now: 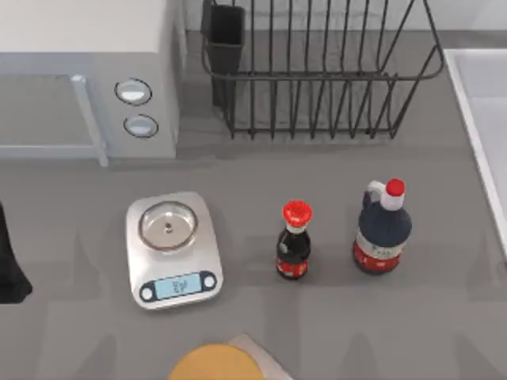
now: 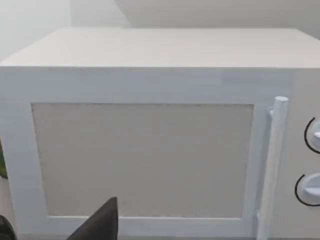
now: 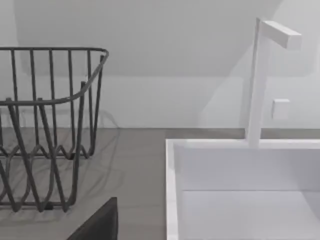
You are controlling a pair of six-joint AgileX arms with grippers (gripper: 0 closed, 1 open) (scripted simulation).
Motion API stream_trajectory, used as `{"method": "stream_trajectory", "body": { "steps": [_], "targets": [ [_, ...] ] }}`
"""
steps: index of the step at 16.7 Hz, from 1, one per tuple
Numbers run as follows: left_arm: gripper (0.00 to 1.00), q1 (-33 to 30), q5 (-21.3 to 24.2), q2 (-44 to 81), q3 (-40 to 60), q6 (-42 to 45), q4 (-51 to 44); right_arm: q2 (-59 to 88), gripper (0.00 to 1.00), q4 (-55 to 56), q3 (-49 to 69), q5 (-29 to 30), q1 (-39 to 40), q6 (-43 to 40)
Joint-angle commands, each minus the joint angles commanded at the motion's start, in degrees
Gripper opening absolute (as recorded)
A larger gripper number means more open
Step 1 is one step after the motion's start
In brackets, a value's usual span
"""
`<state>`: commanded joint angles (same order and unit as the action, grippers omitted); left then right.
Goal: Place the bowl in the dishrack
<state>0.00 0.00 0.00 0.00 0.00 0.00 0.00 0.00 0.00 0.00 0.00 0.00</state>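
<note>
the dishrack [image 1: 317,71] stands at the far side of the desk [image 1: 444,317], to the right of a white microwave [image 1: 87,79], with its black cup [image 1: 224,39] at the corner nearest the microwave. nothing sits between its bars, so the task looks barely begun, if at all. a round yellow thing [image 1: 214,364] peeks in at the near edge of the desk, resting on a pale mat [image 1: 265,358]; it may be the bowl, but too little of it shows to be sure. between it and the rack stand a kitchen scale [image 1: 173,249], a small red-capped bottle [image 1: 293,241] and a bigger dark bottle [image 1: 382,228]. a sink [image 1: 483,119] lies at the right.

the left arm [image 1: 12,269] sits at the left edge, its camera facing the microwave door. whether the left or right hand is spread or pressed together cannot be told. all of the work remains: reaching the bowl, gripping it, carrying it past the bottles and setting it in the rack.
</note>
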Motion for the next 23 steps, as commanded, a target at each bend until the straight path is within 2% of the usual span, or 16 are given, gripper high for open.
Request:
{"method": "stream_trajectory", "body": {
  "steps": [4,7,18,23],
  "targets": [
    [1.0,0.0,0.0,0.0,0.0,0.0,0.0,1.91,1.0,-1.75,1.88,-0.11,-1.04,-0.94],
    [1.0,0.0,0.0,0.0,0.0,0.0,0.0,9.25,1.0,-7.93,8.78,-0.55,-4.6,-4.33],
    [1.0,0.0,0.0,0.0,0.0,0.0,0.0,65.77,1.0,-46.98,48.76,-1.47,-26.7,-25.71],
    [1.0,0.0,0.0,0.0,0.0,0.0,0.0,83.64,1.0,-60.15,63.27,-2.18,-34.63,-32.69]
  ]
}}
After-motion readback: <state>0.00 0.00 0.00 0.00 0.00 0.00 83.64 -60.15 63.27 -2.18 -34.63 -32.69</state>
